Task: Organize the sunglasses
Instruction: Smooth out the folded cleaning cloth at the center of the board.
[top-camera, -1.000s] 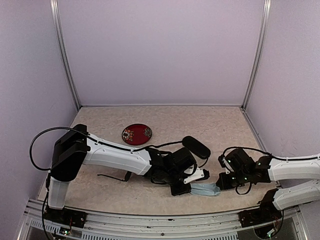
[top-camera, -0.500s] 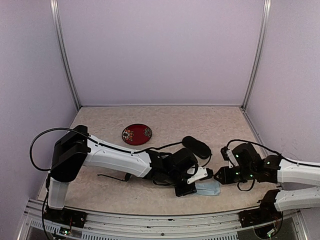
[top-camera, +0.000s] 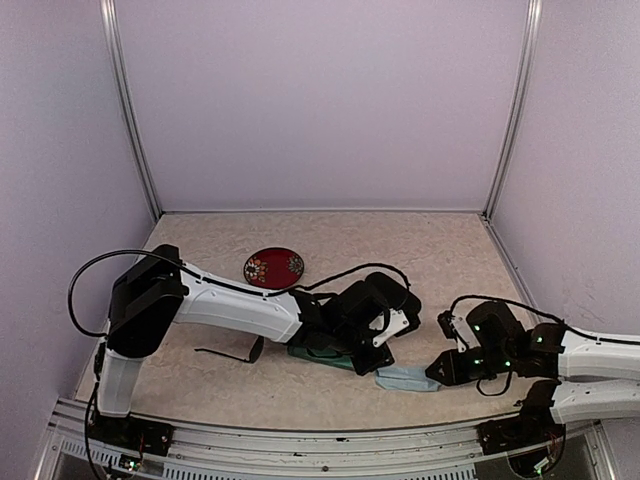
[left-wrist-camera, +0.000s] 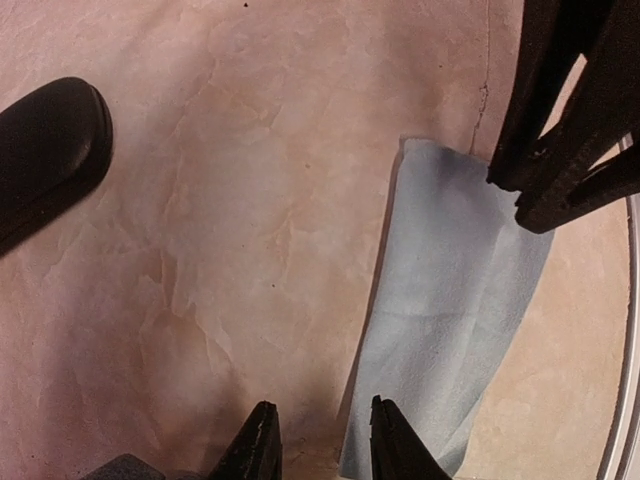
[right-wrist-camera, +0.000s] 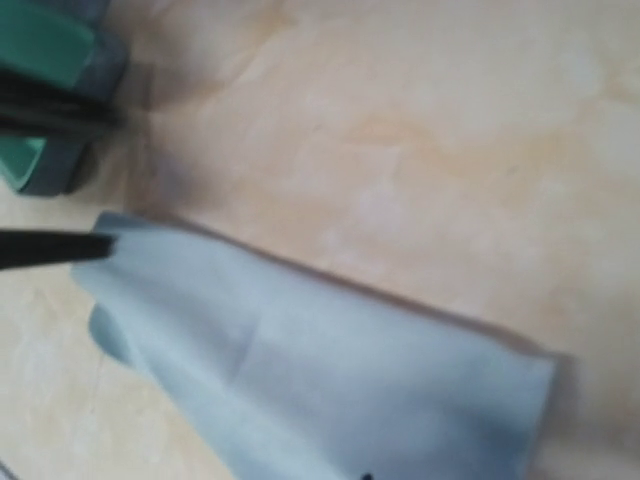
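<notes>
The thin black-framed sunglasses with dark lenses lie on the beige marbled surface by its near edge, left of the middle, just beside the left arm and apart from both claws. No second pair can be made out.

The left claw hangs low over the surface with its jaws a little apart and nothing between them. One fingertip stands over the edge of a light blue cleaning cloth that lies flat near the near edge, right of the middle.

The right claw sits at the cloth's right end, its dark fingers over that corner. They stand a little apart; whether they pinch the cloth, I cannot tell.

A black oval case lies beyond the cloth. A green rectangular case rests under the left arm, to the left of the cloth, with something dark across it in the blurred right wrist view. A round red patterned dish sits farther back, toward the left edge.
</notes>
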